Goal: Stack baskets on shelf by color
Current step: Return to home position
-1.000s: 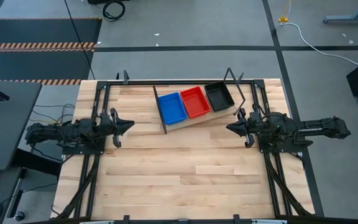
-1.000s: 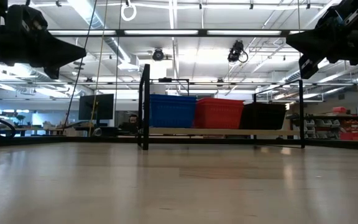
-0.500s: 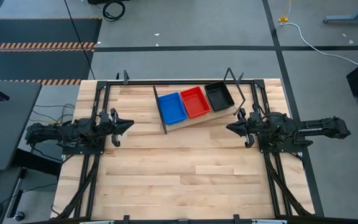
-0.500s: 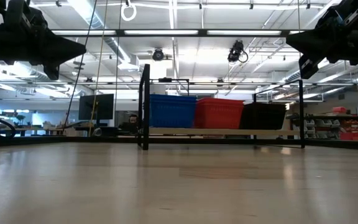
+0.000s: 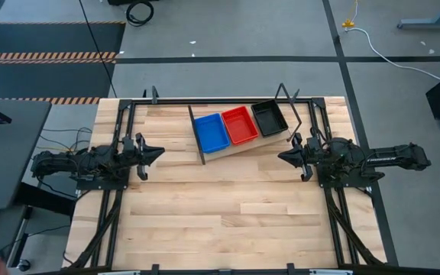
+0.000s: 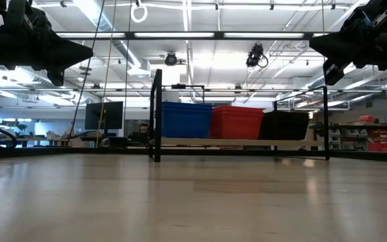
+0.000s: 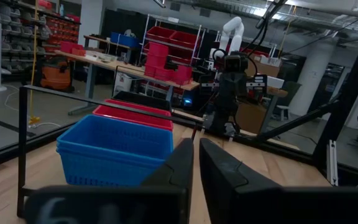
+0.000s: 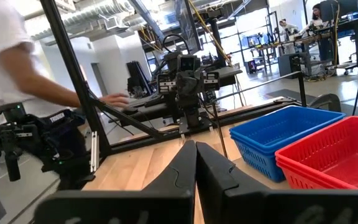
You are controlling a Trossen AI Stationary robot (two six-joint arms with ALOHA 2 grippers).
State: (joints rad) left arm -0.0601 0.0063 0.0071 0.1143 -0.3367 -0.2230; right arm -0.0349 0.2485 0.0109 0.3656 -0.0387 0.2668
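On the slanted wooden shelf (image 5: pixel 231 148), at the table's far side, stand three stacks of baskets side by side: blue (image 5: pixel 211 132), red (image 5: pixel 240 124) and black (image 5: pixel 269 118). The low view shows them as blue (image 6: pixel 185 119), red (image 6: pixel 236 122) and black (image 6: pixel 285 125) on the shelf plank (image 6: pixel 220 142). My left gripper (image 5: pixel 161 153) hovers shut near the table's left edge, pointing right. My right gripper (image 5: pixel 280 156) hovers shut near the right edge, pointing left. Both are above the table and touch nothing. The left wrist view shows the blue stack (image 7: pixel 114 149).
Black metal frame rails (image 5: pixel 205 100) run along the table's far edge and sides. The shelf's black wire ends (image 6: pixel 156 114) stand upright. A person (image 8: pixel 11 56) in a white shirt reaches toward the keyboard on the desk beyond the table's left edge. Bare tabletop (image 5: pixel 228 206) lies between the arms.
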